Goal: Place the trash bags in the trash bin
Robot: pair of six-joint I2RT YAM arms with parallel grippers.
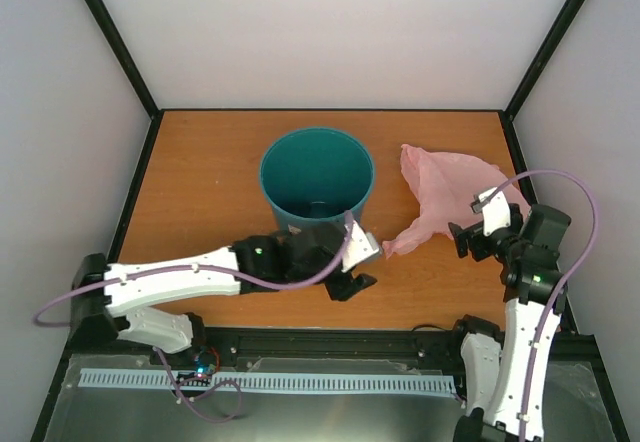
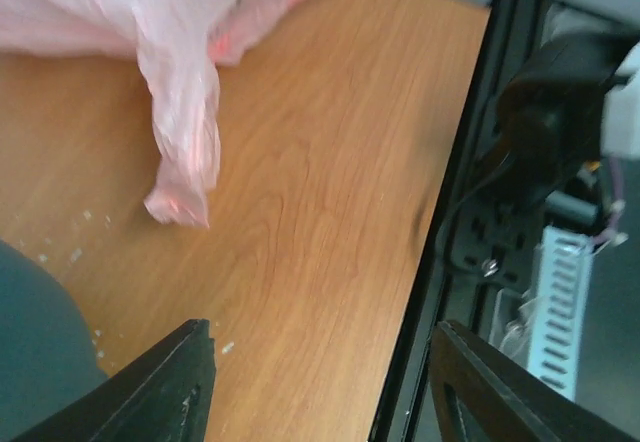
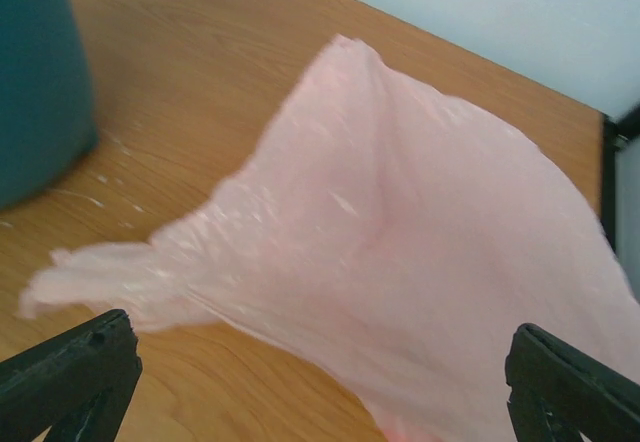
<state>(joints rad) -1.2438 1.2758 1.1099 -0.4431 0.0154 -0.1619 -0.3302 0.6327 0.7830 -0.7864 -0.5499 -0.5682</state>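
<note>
From where I stand, the thin, translucent pink plastic bag [image 1: 450, 194] lies crumpled on the wooden table [image 1: 200, 182], right of the round teal-green plastic bin [image 1: 316, 177] and apart from it. Its twisted tail points toward the left gripper [image 2: 320, 387]. That gripper sits just by the bin's near side, jaws partly open and empty, while the right gripper [image 3: 320, 382] hovers at the bag's near edge, jaws spread wide, gripping nothing.

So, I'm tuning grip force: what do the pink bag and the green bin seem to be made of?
The pink bag: thin plastic film, it seems; translucent, glossy wrinkles, limp twisted tail. The bin: probably rigid plastic; smooth, even teal wall, clean round rim.
</note>
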